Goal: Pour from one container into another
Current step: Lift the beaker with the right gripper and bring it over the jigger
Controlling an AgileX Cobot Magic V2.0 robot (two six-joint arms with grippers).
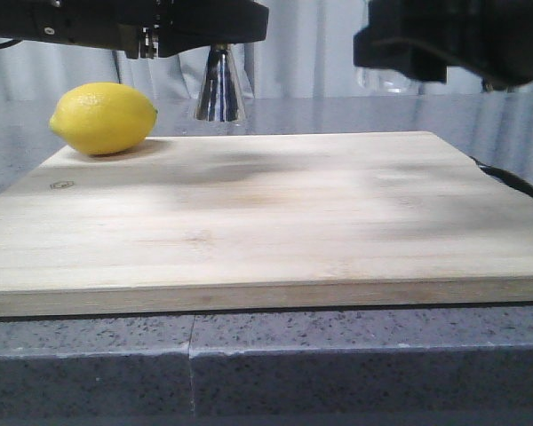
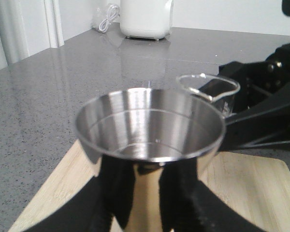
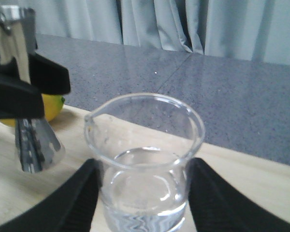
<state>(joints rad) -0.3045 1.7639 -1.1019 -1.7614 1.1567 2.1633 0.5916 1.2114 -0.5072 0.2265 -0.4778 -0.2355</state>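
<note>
Left gripper (image 2: 140, 203) clamped on steel jigger (image 2: 147, 137), lifted above wooden board (image 1: 266, 213). Right gripper (image 3: 142, 193) clamped on glass beaker (image 3: 145, 159), part-filled with clear liquid, held just beside jigger. Lemon (image 1: 103, 118) on board's far left corner.

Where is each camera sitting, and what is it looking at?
Front view: low at the table edge, facing forward over the wooden board and lemon; both arms show along the top.
Left wrist view: on the left arm, looking down into the steel jigger in the left gripper.
Right wrist view: on the right arm, looking at the glass beaker in the right gripper.
Both wrist views show jigger and beaker.
</note>
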